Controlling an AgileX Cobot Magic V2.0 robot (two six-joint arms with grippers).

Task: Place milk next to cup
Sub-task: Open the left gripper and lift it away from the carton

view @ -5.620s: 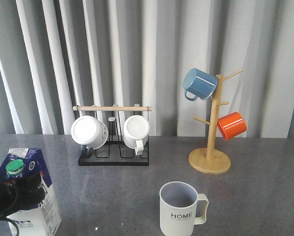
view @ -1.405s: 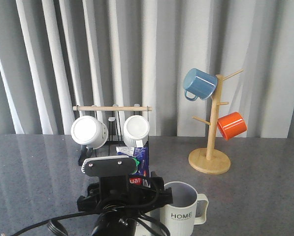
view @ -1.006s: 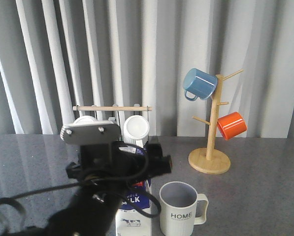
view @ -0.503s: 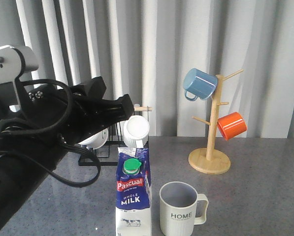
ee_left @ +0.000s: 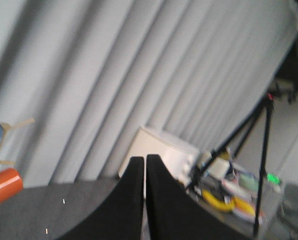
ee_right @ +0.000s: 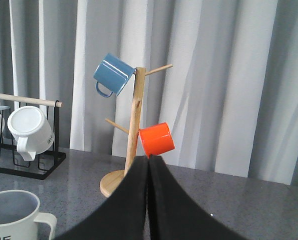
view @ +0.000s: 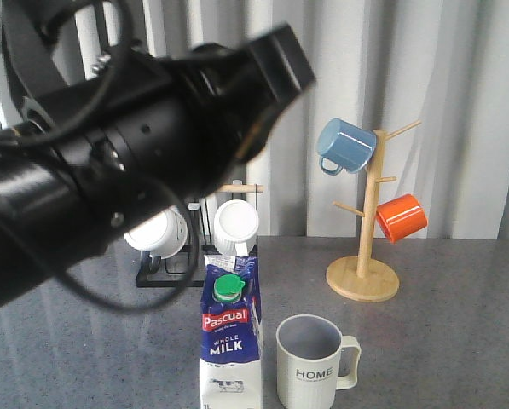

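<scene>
Two claws (ee_left: 145,165) (ee_right: 149,165) pressed together, boxy milk (view: 231,341) carton upright just beside smooth cup (view: 312,362), grey speckled table (view: 442,341).

We see the milk (view: 231,341) as a printed paper carton with a slight sheen and a smooth green plastic cap. The cup (view: 310,362) looks like matt smooth ceramic. At right of the front view, the mug tree (view: 369,228) is pale bare wood, carrying a glossy blue mug (view: 345,146) and a glossy orange mug (view: 401,217). The table (view: 459,324) is dark speckled stone-like, faintly reflective. Grey cloth curtains (view: 467,85) hang in soft folds.
</scene>
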